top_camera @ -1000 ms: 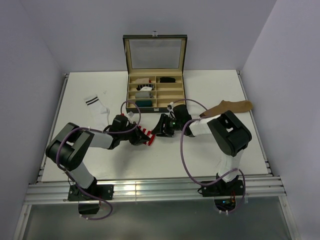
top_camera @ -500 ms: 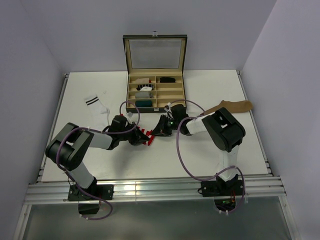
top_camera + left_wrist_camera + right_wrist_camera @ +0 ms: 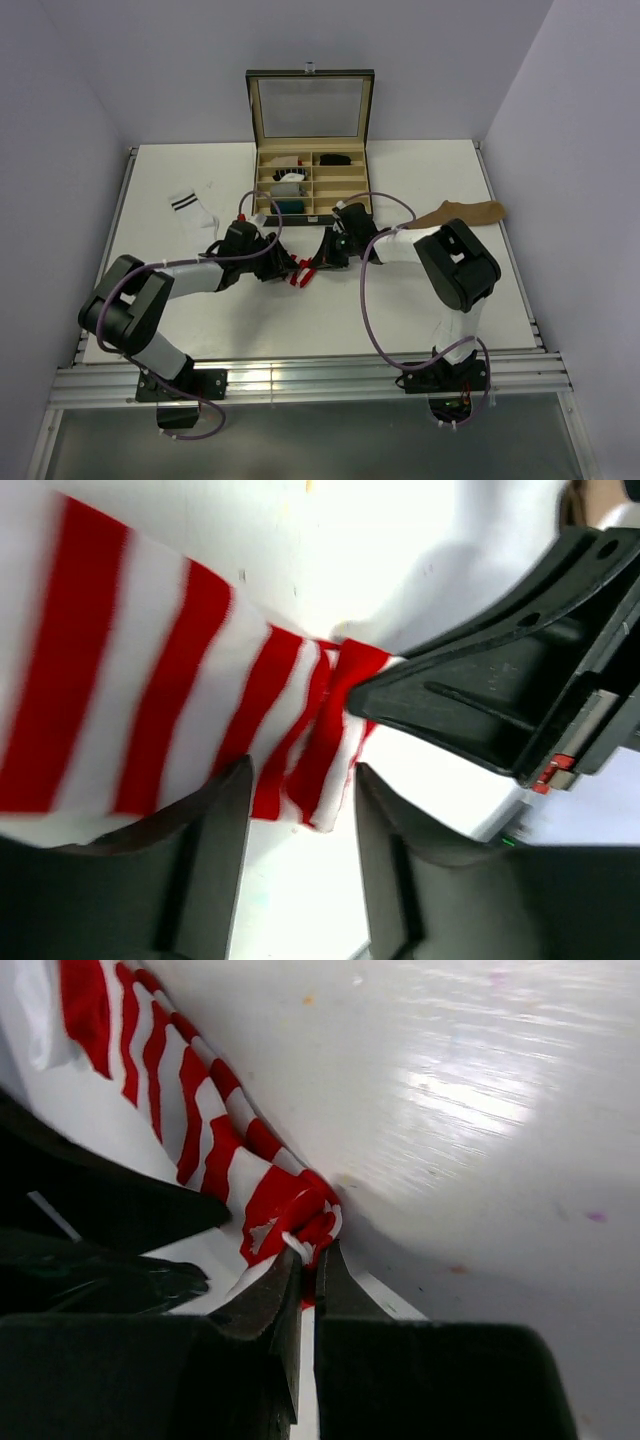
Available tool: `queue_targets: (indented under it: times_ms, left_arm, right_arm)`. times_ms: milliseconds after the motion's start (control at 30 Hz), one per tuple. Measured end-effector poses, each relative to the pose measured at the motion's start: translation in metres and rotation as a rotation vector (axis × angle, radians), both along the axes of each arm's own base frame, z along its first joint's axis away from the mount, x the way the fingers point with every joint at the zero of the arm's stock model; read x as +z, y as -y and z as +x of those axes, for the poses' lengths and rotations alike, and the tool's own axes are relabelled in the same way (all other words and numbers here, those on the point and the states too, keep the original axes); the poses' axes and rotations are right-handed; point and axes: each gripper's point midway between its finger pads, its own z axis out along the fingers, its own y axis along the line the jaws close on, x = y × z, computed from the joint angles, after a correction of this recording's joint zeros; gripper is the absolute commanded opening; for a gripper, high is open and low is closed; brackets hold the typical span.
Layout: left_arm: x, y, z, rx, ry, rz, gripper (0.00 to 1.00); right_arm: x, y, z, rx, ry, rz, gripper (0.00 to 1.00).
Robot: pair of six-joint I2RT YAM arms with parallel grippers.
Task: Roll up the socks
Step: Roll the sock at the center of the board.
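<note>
Striped sock (image 3: 297, 272) lies stretched between my grippers. Left gripper (image 3: 298, 780): fingers apart, sock edge between them, unclamped. Right gripper (image 3: 308, 1255): pinched together on the bunched tip. Fabric looks light, limp, stretchy; I'd grab the bunched end.

The top camera looks down on my whole table (image 3: 420, 310); both wrist cameras sit close, facing the same striped sock (image 3: 150, 700).
</note>
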Motion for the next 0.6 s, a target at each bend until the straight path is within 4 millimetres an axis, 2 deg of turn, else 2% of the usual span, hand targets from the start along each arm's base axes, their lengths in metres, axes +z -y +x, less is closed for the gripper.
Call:
queue_targets:
  times_ms: [167, 333, 467, 600]
  left_arm:
    - [0.015, 0.003, 0.010, -0.035, 0.165, 0.165, 0.53]
    - [0.030, 0.032, -0.003, -0.152, 0.366, 0.291, 0.53]
    - [0.029, 0.046, -0.017, -0.243, 0.488, 0.394, 0.53]
    - [0.020, 0.050, -0.017, -0.293, 0.573, 0.505, 0.51]
  right_arm:
    - [0.000, 0.015, 0.005, -0.051, -0.014, -0.106, 0.00]
    - [0.001, 0.023, 0.008, -0.086, -0.039, -0.175, 0.00]
    - [0.002, 0.028, 0.009, -0.106, -0.062, -0.217, 0.00]
    - [0.002, 0.032, 0.009, -0.118, -0.084, -0.249, 0.00]
